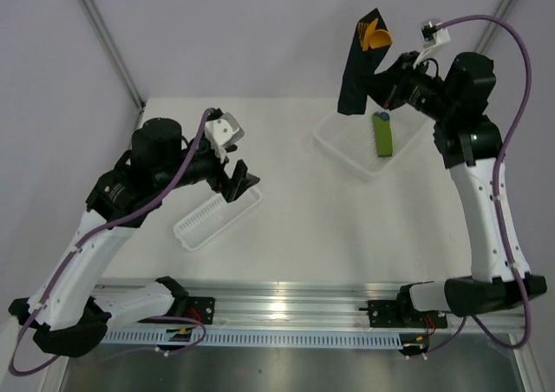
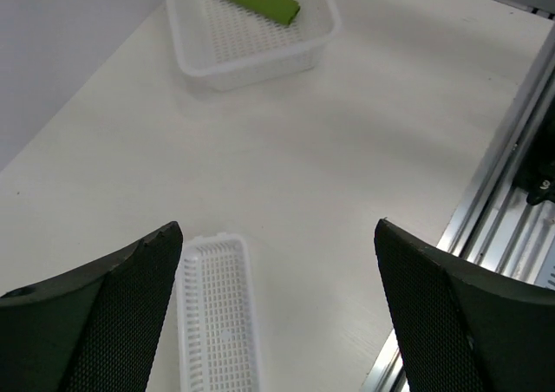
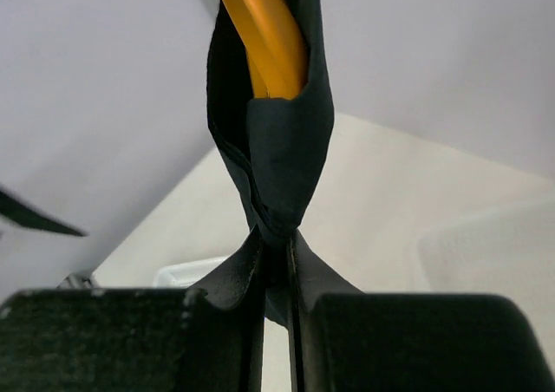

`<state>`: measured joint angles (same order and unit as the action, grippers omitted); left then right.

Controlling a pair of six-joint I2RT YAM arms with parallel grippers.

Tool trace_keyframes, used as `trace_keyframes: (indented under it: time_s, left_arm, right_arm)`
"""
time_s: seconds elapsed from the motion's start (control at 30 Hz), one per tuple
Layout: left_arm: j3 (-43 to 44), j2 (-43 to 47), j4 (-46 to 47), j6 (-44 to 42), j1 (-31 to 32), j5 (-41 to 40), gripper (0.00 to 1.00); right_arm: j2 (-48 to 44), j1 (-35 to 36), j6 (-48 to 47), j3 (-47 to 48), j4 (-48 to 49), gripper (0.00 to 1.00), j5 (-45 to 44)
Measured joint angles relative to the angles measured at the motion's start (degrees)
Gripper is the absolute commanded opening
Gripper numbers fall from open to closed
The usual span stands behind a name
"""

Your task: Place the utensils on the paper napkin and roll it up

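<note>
- A white desk (image 1: 295, 236) is seen between pale grey walls. A silver rail (image 1: 286, 303) runs along its near edge, at 6 o'clock in the top view.
- The paper napkin (image 1: 357, 67) is held up off the desk, at 1 o'clock in the top view. It is a black sheet folded loosely into a long, creased sleeve. Its lower end is seen beside the far corner of a wide white tray (image 1: 342, 149).
- The utensils (image 1: 376, 36) are orange and are wrapped inside the napkin. A rounded orange bowl pokes out at the top; how many pieces are inside cannot be told.
- The right pincer (image 3: 276, 269) is clamped on the napkin partway down its length, with its jaws almost together and black paper pinched between them. Whether a handle is caught in the pinch as well cannot be told.
- The left pincer (image 2: 277, 231) is held with its jaws wide apart and nothing between them. It is at 10 o'clock in the top view, over a narrow white perforated basket (image 1: 217, 220).
- The wide tray lies at 2 o'clock, and a green rolled bundle (image 1: 382, 134) with a blue tip is lying in it.
- Only the right wrist view shows the pinch up close, with orange stems sheathed in the black fold above the jaws.
- Only the top view shows the rounded orange bowl and both arms together.
- In the left wrist view the mesh floors of the basket and the tray are made out, the tray at 12 o'clock.
</note>
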<state>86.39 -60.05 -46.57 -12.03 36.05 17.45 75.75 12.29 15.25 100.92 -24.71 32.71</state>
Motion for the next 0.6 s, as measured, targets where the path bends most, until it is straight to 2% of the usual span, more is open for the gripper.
trace_keyframes:
  time_s: [0.1,0.23,0.4,0.5,0.6]
  left_arm:
    - [-0.04,-2.8,0.46,-0.48,-1.44,-0.37,0.93]
    - [2.16,-10.69,-1.16,-2.73,-3.85,-0.5,0.9]
    - [14.1,-26.99,-3.52,-4.81,-7.39,-0.2,0.85]
    - [15.67,-32.72,-4.09,-5.53,-8.37,-0.04,0.85]
    - [15.67,-35.8,-6.54,-6.38,-8.87,0.59,0.86]
  right_arm:
    - [8.11,-7.23,0.39,-0.81,-0.02,0.0,3.21]
    - [22.14,-11.45,-1.73,1.18,-1.68,0.0,4.68]
    - [42.32,-14.69,-6.12,14.43,-6.78,0.0,7.02]
    - [50.01,-15.78,-8.76,21.09,-10.8,0.0,7.67]
    - [54.47,-16.02,-10.82,22.75,-14.08,0.0,7.93]
